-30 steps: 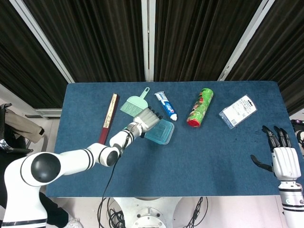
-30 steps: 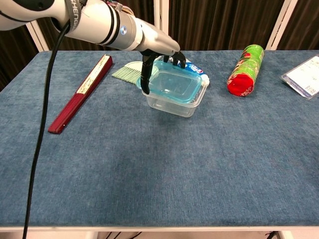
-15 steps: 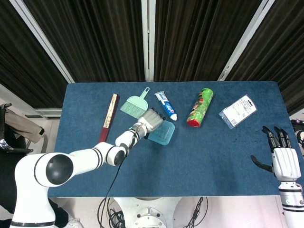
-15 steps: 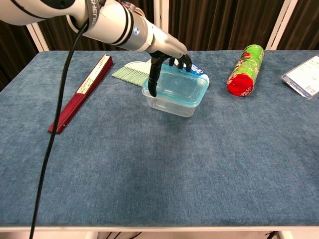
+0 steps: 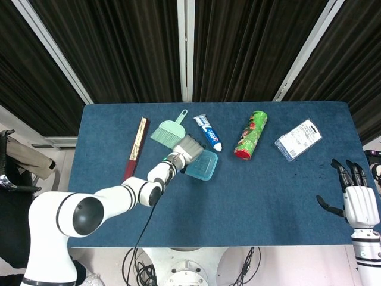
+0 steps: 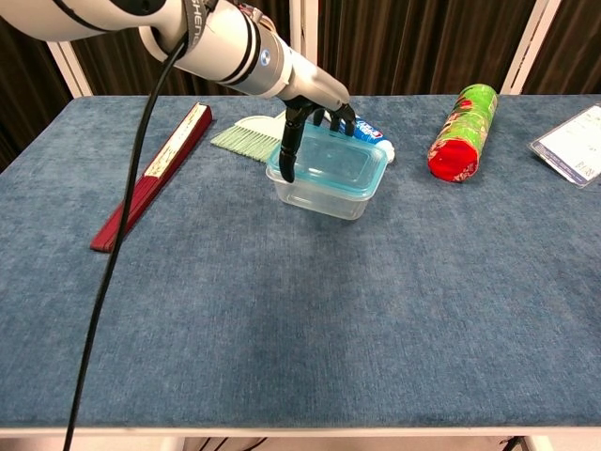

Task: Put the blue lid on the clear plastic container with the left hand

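The blue lid (image 6: 335, 165) lies on top of the clear plastic container (image 6: 324, 200), which stands on the blue table left of centre. In the head view the blue lid (image 5: 202, 165) covers the container completely. My left hand (image 6: 315, 115) holds the lid at its far left corner. The thumb (image 6: 287, 155) hangs down the left side and the other fingers curl over the back edge. From the head camera the left hand (image 5: 187, 148) sits at the lid's upper left. My right hand (image 5: 358, 202) is over the table's right front corner, holding nothing, fingers spread.
A dark red folded fan (image 6: 150, 174) lies at the left. A green hand brush (image 6: 246, 134) and a toothpaste tube (image 6: 371, 136) lie just behind the container. Further right are a green canister with a red cap (image 6: 462, 132) and a clear packet (image 6: 573, 143).
The left hand has brought the lid down from a tilted, offset position so that it sits level over the container. The right hand has barely moved.
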You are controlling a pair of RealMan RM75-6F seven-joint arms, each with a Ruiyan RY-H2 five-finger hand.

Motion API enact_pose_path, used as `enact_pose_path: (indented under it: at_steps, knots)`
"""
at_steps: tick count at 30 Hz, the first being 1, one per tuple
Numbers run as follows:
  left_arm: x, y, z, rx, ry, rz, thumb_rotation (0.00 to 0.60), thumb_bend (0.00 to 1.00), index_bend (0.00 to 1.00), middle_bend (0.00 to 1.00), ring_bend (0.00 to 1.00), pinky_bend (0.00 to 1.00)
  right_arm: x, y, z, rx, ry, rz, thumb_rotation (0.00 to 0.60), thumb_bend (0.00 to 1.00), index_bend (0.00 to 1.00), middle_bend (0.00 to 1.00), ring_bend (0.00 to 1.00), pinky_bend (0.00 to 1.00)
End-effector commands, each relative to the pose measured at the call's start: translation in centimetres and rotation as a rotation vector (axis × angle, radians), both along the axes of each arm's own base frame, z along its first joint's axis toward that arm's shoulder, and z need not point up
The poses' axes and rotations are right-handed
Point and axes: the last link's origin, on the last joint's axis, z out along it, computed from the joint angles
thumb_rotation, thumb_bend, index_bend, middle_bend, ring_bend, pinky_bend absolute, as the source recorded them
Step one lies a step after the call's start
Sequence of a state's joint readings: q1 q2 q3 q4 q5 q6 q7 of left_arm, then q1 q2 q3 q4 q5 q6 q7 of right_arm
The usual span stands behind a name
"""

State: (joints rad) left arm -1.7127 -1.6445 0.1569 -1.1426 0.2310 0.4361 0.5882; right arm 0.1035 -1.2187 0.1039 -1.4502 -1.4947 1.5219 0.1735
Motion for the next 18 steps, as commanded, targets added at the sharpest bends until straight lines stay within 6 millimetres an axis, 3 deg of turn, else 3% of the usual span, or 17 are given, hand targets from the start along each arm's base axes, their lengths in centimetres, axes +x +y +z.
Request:
enact_pose_path:
  at_steps: [1, 7, 9, 13, 18]
  knots:
    - [0.1, 0.0, -0.1, 0.002, 0.002, 0.007, 0.600, 0.13, 0.29, 0.26, 0.17, 0.16, -0.1, 0.0, 0.0, 0.000, -0.001, -0.002, 0.600, 0.12, 0.00, 0.16, 0.00, 0.00]
    - [0.1, -0.3, -0.4, -0.008, 0.022, 0.009, 0.600, 0.13, 0.25, 0.25, 0.17, 0.16, -0.2, 0.0, 0.0, 0.000, -0.003, -0.002, 0.600, 0.12, 0.00, 0.16, 0.00, 0.00]
    - [0.1, -0.5, -0.5, -0.015, 0.020, 0.024, 0.600, 0.11, 0.18, 0.21, 0.14, 0.16, -0.2, 0.0, 0.0, 0.000, -0.003, -0.002, 0.600, 0.13, 0.00, 0.16, 0.00, 0.00]
    - [0.1, -0.7, -0.3, -0.020, 0.024, 0.044, 0.600, 0.05, 0.02, 0.03, 0.00, 0.11, -0.2, 0.0, 0.1, -0.002, -0.004, -0.001, 0.600, 0.12, 0.00, 0.16, 0.00, 0.00]
    - [0.5, -1.0, 0.4, 0.006, -0.002, 0.037, 0.600, 0.03, 0.00, 0.00, 0.00, 0.06, -0.2, 0.1, 0.2, -0.002, -0.009, 0.001, 0.600, 0.13, 0.00, 0.16, 0.00, 0.00]
